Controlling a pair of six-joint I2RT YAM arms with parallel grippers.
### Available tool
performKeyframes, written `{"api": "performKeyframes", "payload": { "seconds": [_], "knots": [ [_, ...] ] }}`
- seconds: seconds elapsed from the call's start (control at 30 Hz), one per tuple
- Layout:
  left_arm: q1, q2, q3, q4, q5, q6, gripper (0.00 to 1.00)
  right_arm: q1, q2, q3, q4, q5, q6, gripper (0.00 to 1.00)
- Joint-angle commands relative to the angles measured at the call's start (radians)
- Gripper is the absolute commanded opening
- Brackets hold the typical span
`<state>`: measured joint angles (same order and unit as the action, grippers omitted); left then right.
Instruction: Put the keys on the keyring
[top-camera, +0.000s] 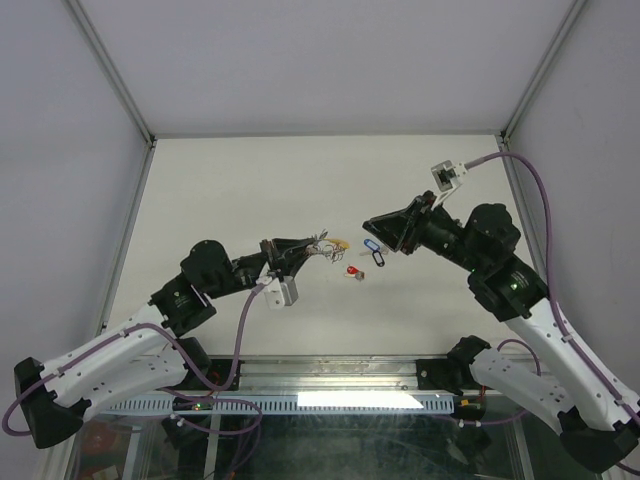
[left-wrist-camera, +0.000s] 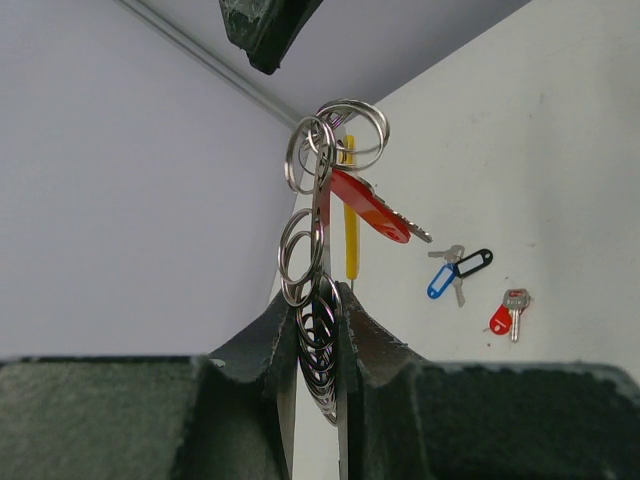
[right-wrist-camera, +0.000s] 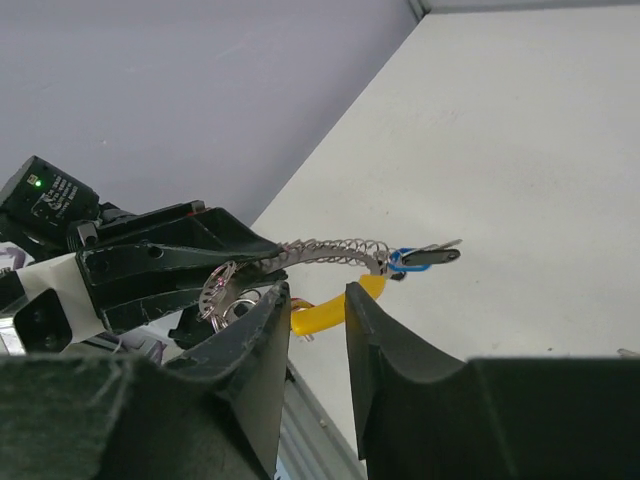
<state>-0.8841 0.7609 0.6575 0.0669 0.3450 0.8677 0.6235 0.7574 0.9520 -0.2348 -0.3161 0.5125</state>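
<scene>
The left gripper (left-wrist-camera: 338, 308) is pressed shut on the keyring (right-wrist-camera: 335, 247). It pinches the thin hoop edge-on between its fingers, so the hoop stands out past the fingertips, clear of the table (top-camera: 250, 190). A stack of small rings (left-wrist-camera: 318, 345) sits on the hoop right at the pinch, and more of them cluster at its far end. One red key (left-wrist-camera: 370, 208) hangs on the hoop just beyond the fingertips, beside the yellow section (left-wrist-camera: 351, 235).

The right gripper (right-wrist-camera: 318, 295) faces the left one, with its tips near the hoop but apart from it. Its fingers are spread with a narrow gap and nothing between them. The yellow section shows through that gap, farther off.

Off the ring, a blue and black pair (left-wrist-camera: 458, 270) lies on the table roughly under the right gripper's tips, the two keys touching each other. A loose red key (left-wrist-camera: 508, 313) lies just beside the pair, between the two grippers. From the right wrist the black tag lines up with the hoop's end, but I cannot tell whether they touch.
</scene>
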Motion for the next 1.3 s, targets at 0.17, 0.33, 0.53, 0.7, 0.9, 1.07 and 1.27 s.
{"api": "performKeyframes", "payload": {
  "seconds": [0.17,0.33,0.53,0.7,0.9,1.07,1.27],
  "knots": [
    [-0.006,0.000,0.002,0.072,0.001,0.031,0.00,0.029,0.026,0.038,0.035,-0.061,0.132,0.29],
    [-0.006,-0.006,-0.015,0.123,-0.013,-0.032,0.00,0.035,0.021,0.025,0.062,-0.083,0.119,0.29],
    [-0.006,-0.011,-0.034,0.232,-0.037,-0.185,0.00,0.035,-0.002,0.028,0.088,-0.097,0.067,0.30],
    [-0.006,-0.006,-0.070,0.381,-0.084,-0.369,0.00,0.040,-0.002,0.020,0.153,-0.129,0.100,0.30],
    [-0.006,0.009,-0.086,0.455,-0.128,-0.458,0.00,0.088,-0.036,-0.007,0.214,-0.034,0.166,0.30],
    [-0.006,0.020,-0.076,0.476,-0.124,-0.463,0.00,0.118,-0.027,-0.019,0.243,-0.015,0.203,0.30],
    [-0.006,0.034,-0.063,0.482,-0.117,-0.462,0.00,0.162,0.018,-0.028,0.313,-0.009,0.219,0.30]
  ]
}}
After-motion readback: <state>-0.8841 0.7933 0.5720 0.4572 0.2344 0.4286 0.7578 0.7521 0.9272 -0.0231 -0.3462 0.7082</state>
